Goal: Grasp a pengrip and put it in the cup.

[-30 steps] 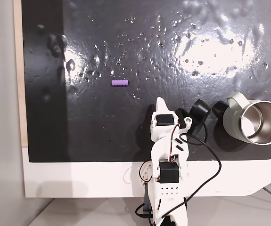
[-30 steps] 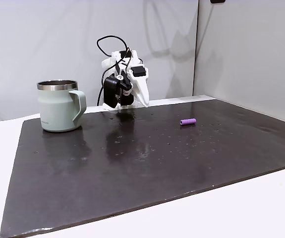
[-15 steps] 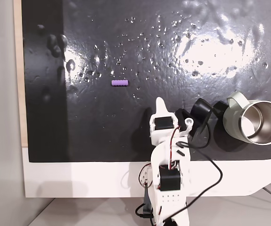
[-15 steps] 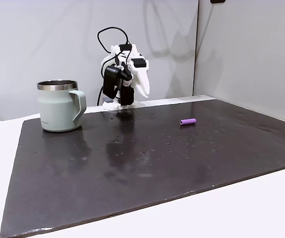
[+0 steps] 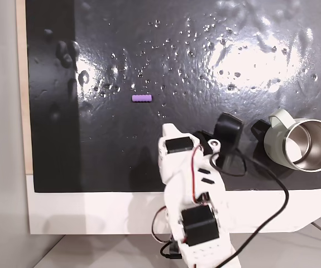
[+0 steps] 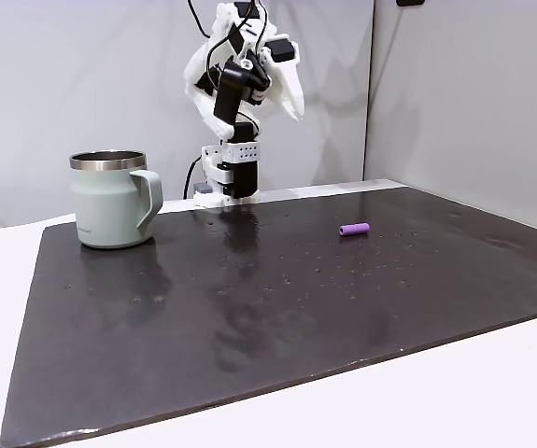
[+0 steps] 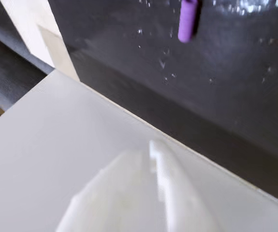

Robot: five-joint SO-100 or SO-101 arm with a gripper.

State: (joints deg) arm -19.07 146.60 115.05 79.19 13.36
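Note:
The purple pengrip [image 5: 142,98] lies flat on the black mat, left of centre; it also shows as pengrip [image 6: 353,229] and, at the top of the wrist view, as pengrip [image 7: 187,19]. The grey-green cup [image 5: 302,144] stands upright at the mat's right edge in one fixed view, and the cup [image 6: 109,201] stands at the left with its handle facing right in the other. My gripper [image 6: 263,119] is raised high above the arm's base, far from both things. Its white finger [image 5: 170,134] and black jaw stand apart, holding nothing. A blurred white finger [image 7: 165,193] points toward the mat.
The glossy black mat [image 5: 205,50] is dotted with small drops and lies on a white table [image 5: 93,212]. The arm's base [image 6: 234,173] stands at the mat's near edge in the top-down fixed view. Black cables [image 5: 266,195] loop beside the arm.
The arm has lifted from a low folded pose near the mat to well above its base, and swung slightly left in the top-down view. Pengrip and cup have not moved.

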